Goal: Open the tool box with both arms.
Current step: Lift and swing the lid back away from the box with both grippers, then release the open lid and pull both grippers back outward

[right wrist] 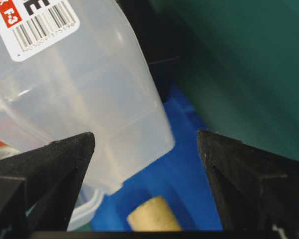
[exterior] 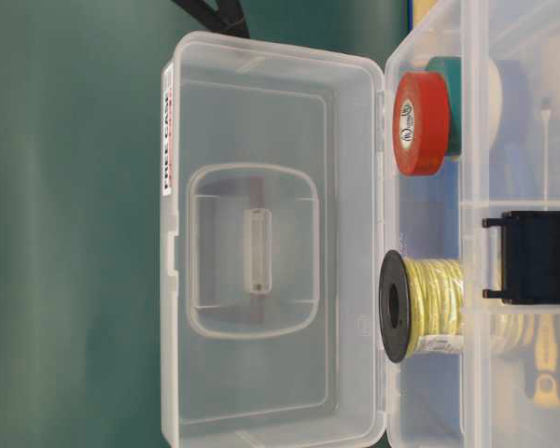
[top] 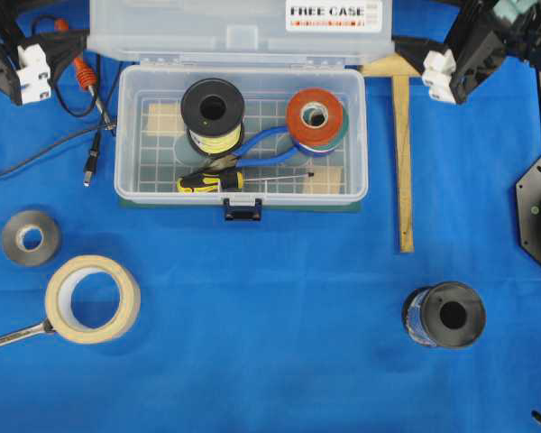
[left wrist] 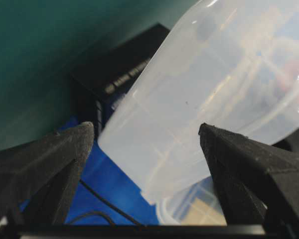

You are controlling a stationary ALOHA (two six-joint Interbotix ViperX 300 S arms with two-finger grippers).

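The clear tool box (top: 126, 135) stands open at the back of the blue mat, its lid (top: 207, 32) raised upright behind the body and its dark latch (top: 242, 211) hanging at the front. Inside lie a black spool of yellow wire (top: 213, 113), a red tape roll (top: 315, 115) and hand tools (top: 212, 180). My left gripper (top: 32, 72) is open just left of the lid's corner, and my right gripper (top: 442, 74) is open just right of it. In the wrist views each gripper (left wrist: 145, 128) (right wrist: 145, 135) stands wide with the lid (left wrist: 204, 84) (right wrist: 74, 84) beyond the tips, nothing held.
On the mat lie a grey tape roll (top: 30, 238), a masking tape roll (top: 92, 299), a wrench (top: 9, 338), a black spool (top: 446, 316) and a wooden mallet (top: 403, 162). Cables (top: 86, 81) trail at the left. A dark box (left wrist: 124, 64) sits behind the lid.
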